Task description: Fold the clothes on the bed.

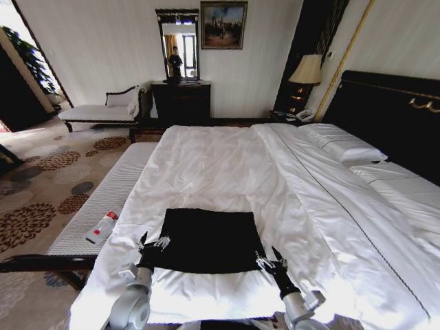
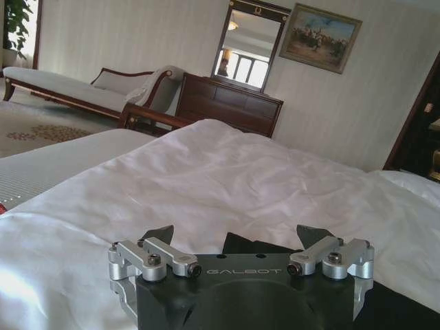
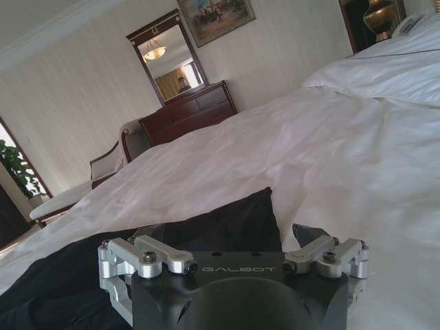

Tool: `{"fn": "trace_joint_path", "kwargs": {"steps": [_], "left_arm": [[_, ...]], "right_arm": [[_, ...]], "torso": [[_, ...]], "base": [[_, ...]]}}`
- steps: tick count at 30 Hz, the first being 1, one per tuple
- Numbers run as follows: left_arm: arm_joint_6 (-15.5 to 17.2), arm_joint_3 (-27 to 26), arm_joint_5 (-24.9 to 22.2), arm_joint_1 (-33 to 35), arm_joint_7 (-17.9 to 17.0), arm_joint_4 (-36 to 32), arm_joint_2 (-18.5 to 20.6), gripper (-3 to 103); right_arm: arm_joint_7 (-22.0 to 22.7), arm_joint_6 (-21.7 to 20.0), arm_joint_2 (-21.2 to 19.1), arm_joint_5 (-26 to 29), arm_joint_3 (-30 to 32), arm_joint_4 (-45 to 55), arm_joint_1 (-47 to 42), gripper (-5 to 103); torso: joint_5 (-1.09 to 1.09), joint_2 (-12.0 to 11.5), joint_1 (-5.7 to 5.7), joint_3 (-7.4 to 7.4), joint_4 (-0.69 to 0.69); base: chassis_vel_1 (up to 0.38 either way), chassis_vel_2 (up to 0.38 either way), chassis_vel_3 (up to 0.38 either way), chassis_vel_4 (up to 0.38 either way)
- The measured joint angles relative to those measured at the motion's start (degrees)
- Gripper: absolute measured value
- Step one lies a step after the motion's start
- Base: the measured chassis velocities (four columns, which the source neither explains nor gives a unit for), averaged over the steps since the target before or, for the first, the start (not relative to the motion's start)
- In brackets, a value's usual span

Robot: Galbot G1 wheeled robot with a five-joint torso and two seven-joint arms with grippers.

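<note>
**Both grippers spread at the near corners of the black T-shirt**

While the black T-shirt [image 1: 206,239] lies as a flat, roughly square dark patch on the white duvet of the bed [image 1: 227,165], both arms reach in from the long side. On the head view's clock face the shirt sits between the centre and 6 o'clock, well short of the pillows [image 1: 344,146] at about 2 o'clock and the dark headboard [image 1: 388,113] at 3 o'clock.

At about 7 o'clock the left gripper [image 1: 152,245] hovers at the shirt's near left corner, its fingers spread apart and nothing between them. From the left wrist camera the same left gripper [image 2: 237,237] shows its two dark fingertips wide apart, with an edge of black cloth [image 2: 258,245] just beyond them on the duvet.

At about 5 o'clock the right gripper [image 1: 272,261] hovers at the shirt's near right corner, likewise released. The right wrist camera shows its fingers [image 3: 308,234] parted, with black fabric [image 3: 206,223] lying between and beyond them; whether the tips touch the cloth cannot be told.

A narrow white-cushioned bench [image 1: 110,199] stands beside the bed at 9 o'clock, with a small white-and-red bottle [image 1: 103,226] lying on it. A dark dresser [image 1: 181,102] with a mirror [image 1: 177,41] stands against the far wall at 12 o'clock.
</note>
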Motion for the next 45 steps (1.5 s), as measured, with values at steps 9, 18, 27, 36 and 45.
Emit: {"fn": "trace_joint_path", "kwargs": {"steps": [9,18,27,36,45], "left_arm": [[0.81,1.94,-7.3,-12.76,1.0,13.59,-1.12,84],[1.66,4.22,-10.16,-20.18,2.92,19.63,0.0,60],[3.52,6.81,-13.55,-24.84,2.91,24.89,0.82,77],[8.07,9.55,-16.4,-27.46,2.82,27.14,1.84,75],[12.45,10.48,-20.31,-29.64,1.48,26.86,4.29,42]], "right_arm": [[0.49,-0.62,0.86,-1.31,1.06,0.31,-0.84,100],[0.33,-0.49,2.53,-2.41,1.95,-0.65,-1.58,100],[0.38,-1.19,2.5,-2.0,2.56,0.53,-1.57,100],[0.87,-1.8,2.2,-1.16,3.29,1.44,-1.75,100],[1.56,-2.7,1.81,-0.46,2.93,2.01,-1.55,100]], "torso": [[-0.01,-0.01,0.01,0.0,0.01],[0.0,-0.01,0.01,0.0,0.0],[0.0,-0.01,0.01,0.0,-0.01],[0.0,-0.01,0.01,0.0,-0.01],[0.0,-0.01,0.0,0.0,0.0]], "base": [[0.0,0.0,0.0,0.0],[0.0,0.0,0.0,0.0],[0.0,0.0,0.0,0.0],[0.0,0.0,0.0,0.0],[0.0,0.0,0.0,0.0]]}}
